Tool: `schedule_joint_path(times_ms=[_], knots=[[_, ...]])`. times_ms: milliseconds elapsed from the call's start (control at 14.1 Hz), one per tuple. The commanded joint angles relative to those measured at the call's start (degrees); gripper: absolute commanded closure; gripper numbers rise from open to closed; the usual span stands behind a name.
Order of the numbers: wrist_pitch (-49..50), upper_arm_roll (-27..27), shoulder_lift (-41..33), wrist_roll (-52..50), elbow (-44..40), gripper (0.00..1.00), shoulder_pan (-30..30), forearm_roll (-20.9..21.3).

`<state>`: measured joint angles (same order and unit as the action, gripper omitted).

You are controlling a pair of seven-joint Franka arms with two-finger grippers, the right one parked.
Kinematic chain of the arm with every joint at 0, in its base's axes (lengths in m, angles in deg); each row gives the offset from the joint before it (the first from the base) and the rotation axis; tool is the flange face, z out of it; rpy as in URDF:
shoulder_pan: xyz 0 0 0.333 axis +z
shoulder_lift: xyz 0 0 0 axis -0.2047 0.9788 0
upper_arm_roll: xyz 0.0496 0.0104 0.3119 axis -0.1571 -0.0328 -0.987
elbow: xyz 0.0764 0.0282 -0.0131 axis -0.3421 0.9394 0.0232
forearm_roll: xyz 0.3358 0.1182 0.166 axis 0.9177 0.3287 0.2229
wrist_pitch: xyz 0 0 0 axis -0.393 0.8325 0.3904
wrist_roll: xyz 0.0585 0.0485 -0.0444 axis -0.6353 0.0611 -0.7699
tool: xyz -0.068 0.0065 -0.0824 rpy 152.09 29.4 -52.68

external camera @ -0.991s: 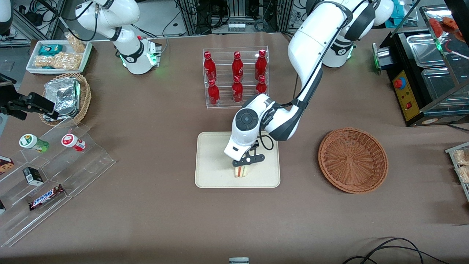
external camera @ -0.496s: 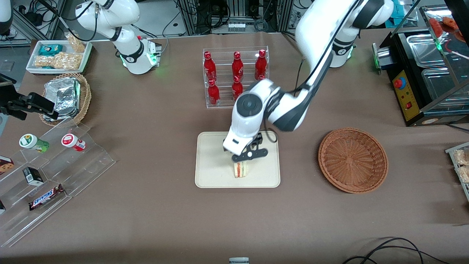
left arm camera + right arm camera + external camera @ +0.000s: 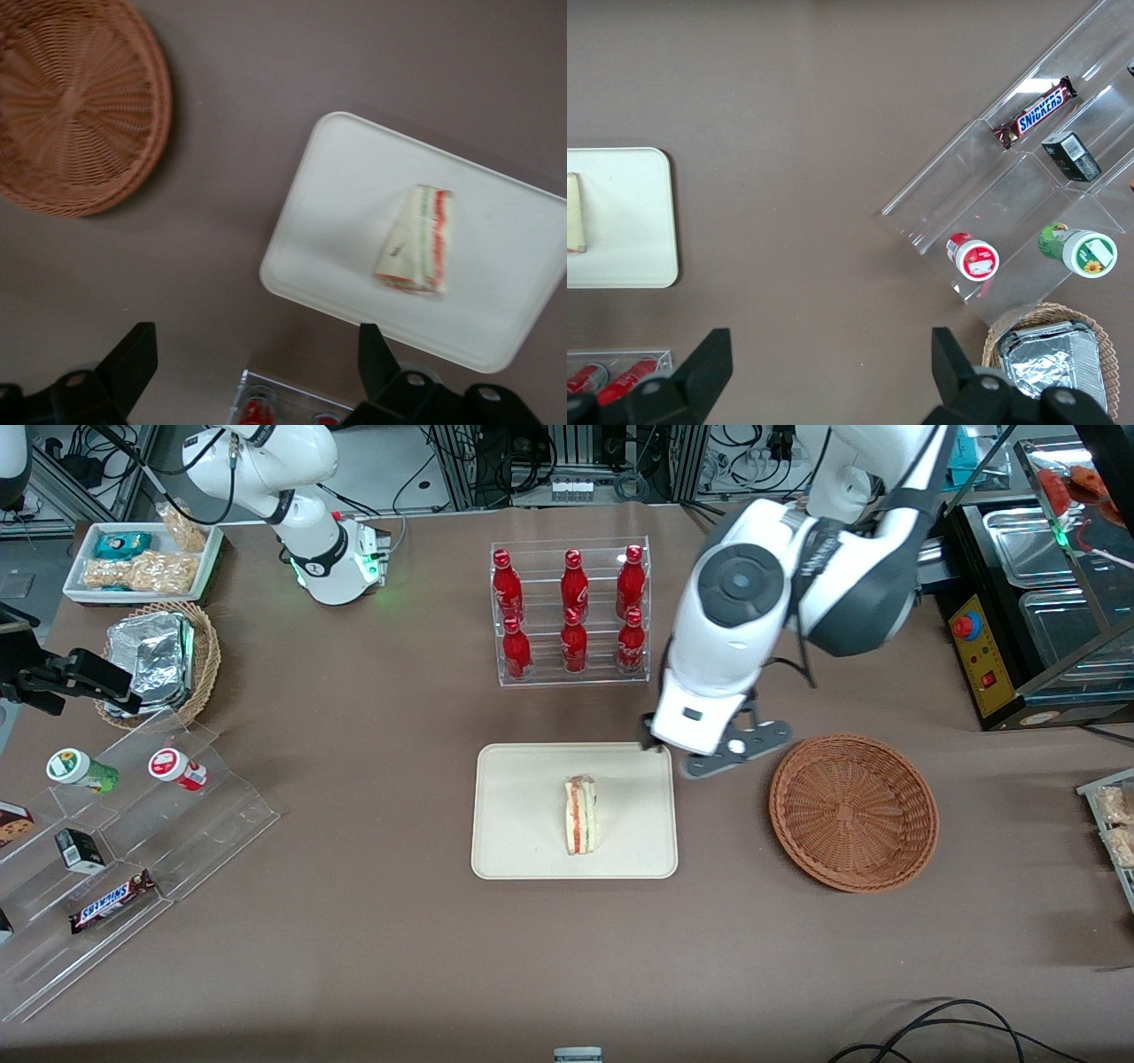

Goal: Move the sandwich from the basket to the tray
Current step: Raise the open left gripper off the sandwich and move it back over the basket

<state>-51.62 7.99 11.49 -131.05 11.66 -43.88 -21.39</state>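
Hovering end effector [image 3: 709, 755] beside red bottles [image 3: 571, 613]

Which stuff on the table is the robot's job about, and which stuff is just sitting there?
For the job:
- sandwich, lying on the tray
- brown basket, nothing in it
- pincer, open, up above the table between tray and basket

Just sitting there:
- red bottles in a clear rack
- foil packets in a tan basket
- chocolate bar
- snack tray
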Motion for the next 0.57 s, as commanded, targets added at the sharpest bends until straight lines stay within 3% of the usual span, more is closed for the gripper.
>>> schedule_joint_path(times_ms=[0,142,496], knots=[[2.6,-4.1,-2.3,0.9,3.8,0.00,-0.4,0.3],[2.7,-6.5,-3.1,1.5,5.5,0.00,0.3,0.2],[3.2,-6.8,-10.0,14.7,13.2,0.00,7.4,0.4]])
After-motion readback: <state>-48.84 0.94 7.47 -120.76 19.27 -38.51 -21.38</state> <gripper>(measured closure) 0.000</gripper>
